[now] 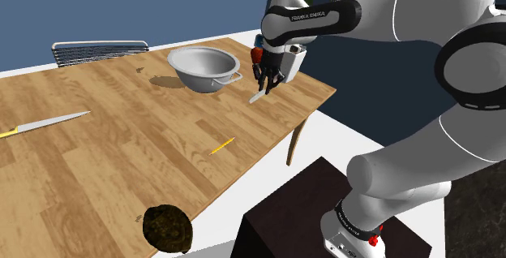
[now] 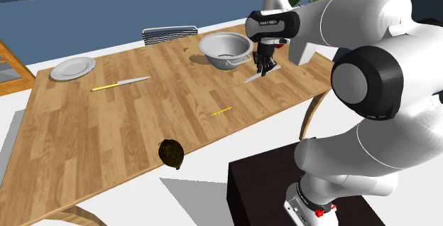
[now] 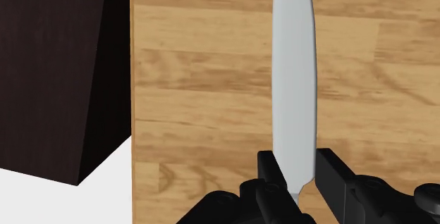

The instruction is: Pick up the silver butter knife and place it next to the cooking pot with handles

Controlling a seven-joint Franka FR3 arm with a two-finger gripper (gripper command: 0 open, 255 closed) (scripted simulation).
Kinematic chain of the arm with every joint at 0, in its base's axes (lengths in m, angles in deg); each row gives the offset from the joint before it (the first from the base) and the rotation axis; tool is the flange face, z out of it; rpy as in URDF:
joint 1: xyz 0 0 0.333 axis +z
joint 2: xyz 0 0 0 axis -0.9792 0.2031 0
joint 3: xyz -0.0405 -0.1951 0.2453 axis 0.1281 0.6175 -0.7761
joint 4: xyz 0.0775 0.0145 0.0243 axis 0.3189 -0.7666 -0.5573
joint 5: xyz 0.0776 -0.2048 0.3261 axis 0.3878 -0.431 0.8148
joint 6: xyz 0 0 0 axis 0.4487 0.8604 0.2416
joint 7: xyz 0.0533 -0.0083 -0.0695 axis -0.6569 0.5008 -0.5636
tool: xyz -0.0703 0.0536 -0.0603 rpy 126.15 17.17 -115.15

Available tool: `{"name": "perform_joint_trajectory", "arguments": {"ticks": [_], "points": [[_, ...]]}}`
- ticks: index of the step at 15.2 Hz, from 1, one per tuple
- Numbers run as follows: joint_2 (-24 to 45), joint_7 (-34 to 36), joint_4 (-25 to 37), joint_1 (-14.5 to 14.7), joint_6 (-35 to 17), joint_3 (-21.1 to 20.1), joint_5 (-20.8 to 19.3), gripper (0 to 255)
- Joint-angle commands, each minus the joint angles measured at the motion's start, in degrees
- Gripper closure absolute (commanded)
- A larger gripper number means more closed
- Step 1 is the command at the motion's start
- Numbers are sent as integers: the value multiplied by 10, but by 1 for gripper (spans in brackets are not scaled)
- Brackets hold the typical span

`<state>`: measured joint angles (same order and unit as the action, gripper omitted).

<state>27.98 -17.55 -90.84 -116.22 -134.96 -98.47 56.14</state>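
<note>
The black pincer (image 1: 268, 82) is around the pale grey butter knife (image 3: 292, 82) at its narrow end, with both fingers (image 3: 270, 169) still apart and not pressing on it. The knife is lying flat on the wooden surface (image 1: 122, 159), just beside the grey pot (image 1: 203, 70) with handles and near the surface's edge.
</note>
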Motion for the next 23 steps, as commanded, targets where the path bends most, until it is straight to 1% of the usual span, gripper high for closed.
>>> {"name": "perform_joint_trajectory", "arguments": {"ticks": [1,13,20,22,23], "points": [[6,3,-12,0,-17,-3,-2,255],[49,22,-70,-1,-112,-17,-26,255],[86,42,-96,-3,-168,-23,-52,255],[103,52,-105,-3,-190,-25,-66,255],[103,52,-105,-3,-190,-25,-66,255]]}}
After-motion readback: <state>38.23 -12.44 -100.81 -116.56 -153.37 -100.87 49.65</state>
